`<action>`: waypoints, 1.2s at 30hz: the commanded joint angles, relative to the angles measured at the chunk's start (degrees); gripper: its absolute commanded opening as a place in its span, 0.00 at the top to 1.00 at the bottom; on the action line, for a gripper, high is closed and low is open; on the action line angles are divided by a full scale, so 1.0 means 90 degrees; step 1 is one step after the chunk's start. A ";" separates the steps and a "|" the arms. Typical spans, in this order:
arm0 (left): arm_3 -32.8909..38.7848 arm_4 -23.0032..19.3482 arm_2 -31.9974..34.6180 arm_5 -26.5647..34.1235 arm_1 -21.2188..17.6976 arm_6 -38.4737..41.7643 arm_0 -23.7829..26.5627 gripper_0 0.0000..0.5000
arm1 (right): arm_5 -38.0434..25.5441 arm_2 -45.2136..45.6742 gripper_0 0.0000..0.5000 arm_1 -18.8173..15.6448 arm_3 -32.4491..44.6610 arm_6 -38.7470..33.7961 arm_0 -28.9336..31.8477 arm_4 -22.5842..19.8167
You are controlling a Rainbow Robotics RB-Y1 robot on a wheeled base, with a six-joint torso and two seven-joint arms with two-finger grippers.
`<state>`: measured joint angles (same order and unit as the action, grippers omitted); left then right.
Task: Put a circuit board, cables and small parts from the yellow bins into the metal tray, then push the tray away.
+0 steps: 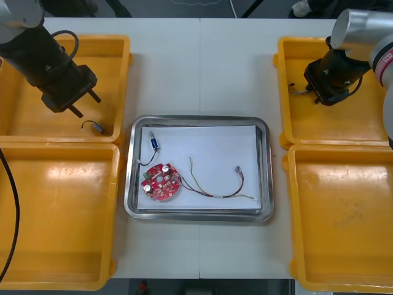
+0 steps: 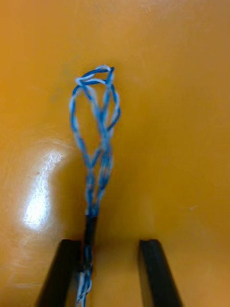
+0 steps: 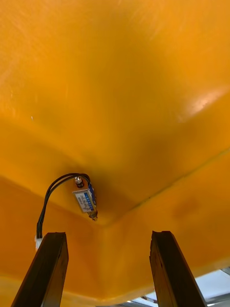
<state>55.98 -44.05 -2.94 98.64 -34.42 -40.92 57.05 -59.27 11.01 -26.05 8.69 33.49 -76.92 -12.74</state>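
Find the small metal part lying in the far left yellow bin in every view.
Front view: small metal part on the far left yellow bin's floor, near the corner nearest the metal tray, by the left gripper.
Left wrist view: the part ahead of the open fingers, near that corner.
Right wrist view: far right yellow bin; right gripper around the twisted blue and white cable.
Shared landmark: that bin corner.

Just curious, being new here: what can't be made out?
Front view: circuit board markings, too small.
Right wrist view: an end of the blue and white cable by the right end effector, cut off by the edge.
Left wrist view: print on the small metal part near the left end effector, too small.
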 commanded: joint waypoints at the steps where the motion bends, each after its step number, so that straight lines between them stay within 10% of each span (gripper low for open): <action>1: -0.0292 -0.0115 -0.0230 -0.0306 -0.0141 -0.0746 0.0331 0.00 | 0.0033 0.0124 1.00 0.0072 0.0079 -0.0020 0.0187 -0.0010; 7: -0.0536 -0.0154 -0.0386 -0.0442 -0.0072 -0.0853 0.0331 0.00 | -0.0074 0.0124 1.00 0.0063 0.0119 -0.0020 0.0187 -0.0020; 36: -0.0604 -0.0789 -0.1226 -0.1194 -0.0033 -0.1049 -0.0245 0.00 | -0.5636 0.0300 1.00 -0.0396 0.5109 0.0527 0.0734 -0.0850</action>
<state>49.99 -49.97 -12.48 89.05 -34.40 -46.72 56.41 -108.87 12.91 -26.91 49.47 34.28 -71.57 -18.51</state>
